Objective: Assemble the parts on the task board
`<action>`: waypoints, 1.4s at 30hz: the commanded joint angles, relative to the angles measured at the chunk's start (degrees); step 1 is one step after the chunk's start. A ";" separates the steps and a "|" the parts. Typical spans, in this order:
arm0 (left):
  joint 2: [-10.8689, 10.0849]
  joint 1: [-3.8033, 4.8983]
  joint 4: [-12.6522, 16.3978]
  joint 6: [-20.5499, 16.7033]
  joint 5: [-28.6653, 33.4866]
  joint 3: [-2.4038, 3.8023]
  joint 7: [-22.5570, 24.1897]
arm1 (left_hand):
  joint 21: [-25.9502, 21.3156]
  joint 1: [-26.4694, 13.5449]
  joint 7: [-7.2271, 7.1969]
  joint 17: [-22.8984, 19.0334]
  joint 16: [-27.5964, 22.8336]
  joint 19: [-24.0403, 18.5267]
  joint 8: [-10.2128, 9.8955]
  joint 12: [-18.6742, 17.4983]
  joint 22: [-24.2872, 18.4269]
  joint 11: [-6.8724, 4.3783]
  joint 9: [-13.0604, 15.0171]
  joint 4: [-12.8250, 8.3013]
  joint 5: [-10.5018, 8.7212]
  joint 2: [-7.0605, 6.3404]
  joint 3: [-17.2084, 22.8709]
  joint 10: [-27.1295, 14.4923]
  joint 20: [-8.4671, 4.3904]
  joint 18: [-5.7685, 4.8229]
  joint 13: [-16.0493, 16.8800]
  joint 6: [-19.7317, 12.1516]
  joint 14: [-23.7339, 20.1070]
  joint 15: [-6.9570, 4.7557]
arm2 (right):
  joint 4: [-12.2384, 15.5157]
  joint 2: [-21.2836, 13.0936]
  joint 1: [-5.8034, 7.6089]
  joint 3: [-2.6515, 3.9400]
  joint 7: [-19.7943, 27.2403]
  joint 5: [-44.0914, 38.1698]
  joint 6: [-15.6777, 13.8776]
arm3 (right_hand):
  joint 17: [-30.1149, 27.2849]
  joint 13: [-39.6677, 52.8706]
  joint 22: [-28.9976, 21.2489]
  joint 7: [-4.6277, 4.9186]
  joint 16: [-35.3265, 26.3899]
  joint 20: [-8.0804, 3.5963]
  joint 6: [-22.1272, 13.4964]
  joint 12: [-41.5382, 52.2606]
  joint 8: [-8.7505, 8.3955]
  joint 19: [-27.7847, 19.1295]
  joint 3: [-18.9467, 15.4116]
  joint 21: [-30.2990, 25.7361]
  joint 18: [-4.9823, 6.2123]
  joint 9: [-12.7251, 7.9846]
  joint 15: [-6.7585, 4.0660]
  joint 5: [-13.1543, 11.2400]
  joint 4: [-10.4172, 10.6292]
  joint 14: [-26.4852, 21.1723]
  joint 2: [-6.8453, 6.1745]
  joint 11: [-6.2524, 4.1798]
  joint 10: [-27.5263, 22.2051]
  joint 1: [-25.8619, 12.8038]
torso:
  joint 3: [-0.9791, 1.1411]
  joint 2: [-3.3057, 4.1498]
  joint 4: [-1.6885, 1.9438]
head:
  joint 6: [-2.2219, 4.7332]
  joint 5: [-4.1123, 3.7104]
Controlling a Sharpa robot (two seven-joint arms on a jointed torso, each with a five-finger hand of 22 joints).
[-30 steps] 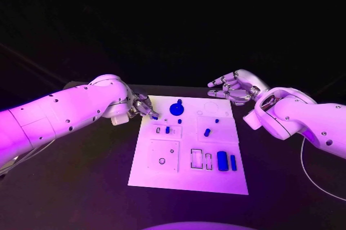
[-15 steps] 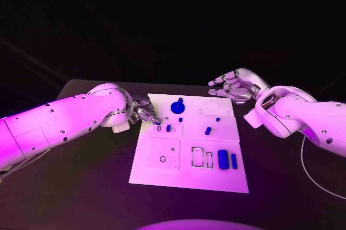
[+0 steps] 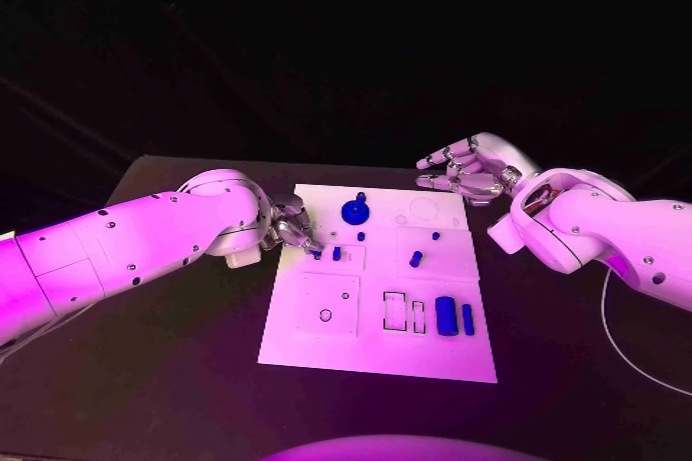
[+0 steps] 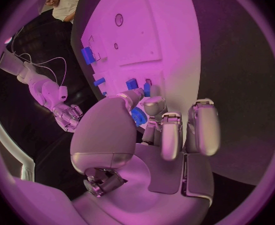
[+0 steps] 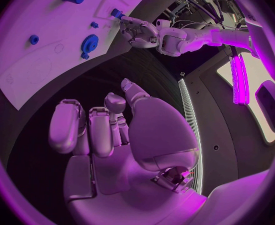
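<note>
Your task board [image 3: 378, 356] lies in the middle of the tabletop [image 3: 159, 361]. On its far end sits the gear [image 3: 353, 215]; near its right front corner two long parts [image 3: 454, 319] lie side by side. The left hand [image 3: 290, 228] is at the board's left edge, apparently touching a small part [image 3: 316, 253]. The right hand [image 3: 472, 173] hangs beyond the far right corner.

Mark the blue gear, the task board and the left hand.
blue gear [image 3: 353, 216], head view, its round face
task board [image 3: 378, 356], head view, bare near end
left hand [image 3: 289, 226], head view, its fingers
</note>
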 commanded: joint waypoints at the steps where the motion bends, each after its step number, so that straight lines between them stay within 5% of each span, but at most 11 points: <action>1: 0.19 -0.04 0.11 2.32 -1.83 -0.01 -1.91 | 0.34 -0.39 -0.12 15.08 0.14 1.99 0.31 -0.03 5.41 0.03 0.02 -8.73 0.39 0.18 8.98 0.49 -0.02 0.38 -0.08 0.34 6.04 -0.32 | -0.02 0.05 -0.04 0.01 0.23 0.02 0.54 | 0.01 -0.06 -0.09 -0.17 -0.35 -0.12 0.39 0.13 0.28 -0.47 0.08 -0.39 -0.42 0.06 0.11 0.30 0.30 2.84 0.32 -0.06 -0.39 -0.02 | 0.03 -0.04 0.05 | -0.10 -0.02; 19: 0.30 -0.09 -0.08 3.54 -2.49 -0.02 -2.09 | 0.40 -0.63 -0.15 15.08 0.14 2.02 0.33 -0.02 5.50 0.00 0.02 -8.89 0.73 0.02 9.23 0.61 -0.04 0.36 -0.07 0.46 6.04 -0.33 | -0.02 0.03 -0.05 0.01 0.28 0.02 0.61 | 0.03 0.00 -0.08 -0.16 -0.35 -0.12 0.39 0.20 0.28 -0.47 0.08 -0.39 -0.43 0.06 0.12 0.36 0.35 2.84 0.35 -0.05 -0.37 -0.04 | 0.01 -0.03 0.06 | -0.17 0.11; 24: 0.64 -0.12 -0.06 3.90 -2.50 -0.05 -1.19 | 0.46 -1.38 -0.22 15.08 0.14 2.06 0.38 0.01 5.63 -0.06 0.02 -9.25 2.23 -0.40 9.73 0.91 -0.08 0.33 -0.04 0.77 6.04 -0.36 | -0.10 0.08 -0.05 0.01 0.26 0.02 0.71 | 0.03 0.04 -0.07 -0.15 -0.35 -0.12 0.39 0.25 0.28 -0.47 0.08 -0.39 -0.43 0.06 0.12 0.41 0.39 2.84 0.37 -0.04 -0.36 -0.06 | 0.00 -0.02 0.02 | -0.32 0.12; 39: 1.58 -0.35 -0.36 3.70 -2.50 -0.20 -0.55 | 0.45 -1.79 -0.25 15.08 0.14 2.06 0.40 0.08 5.65 -0.07 0.03 -9.27 2.80 -0.51 9.78 1.06 -0.09 0.33 0.04 0.91 6.04 -0.36 | -0.23 0.04 -0.06 0.01 0.20 0.04 0.94 | 0.00 -0.01 -0.13 -0.15 -0.38 -0.12 0.39 0.20 0.29 -0.49 0.08 -0.42 -0.42 0.06 0.12 0.43 0.41 2.84 0.38 -0.04 -0.40 -0.07 | 0.05 -0.04 0.01 | -0.46 -0.09; 42: 1.72 -0.36 -0.51 3.53 -2.50 -0.20 -0.61 | 0.22 -3.62 -0.53 15.08 0.14 1.97 0.62 0.07 5.50 -0.22 0.09 -8.43 4.40 -0.62 9.57 1.24 -0.08 0.39 0.04 1.50 6.04 -0.41 | -0.22 0.04 -0.06 0.01 0.20 0.06 0.95 | 0.00 -0.01 -0.13 -0.15 -0.38 -0.12 0.39 0.20 0.29 -0.49 0.08 -0.42 -0.42 0.06 0.12 0.43 0.41 2.84 0.38 -0.04 -0.40 -0.07 | 0.08 -0.04 0.02 | -0.54 -0.13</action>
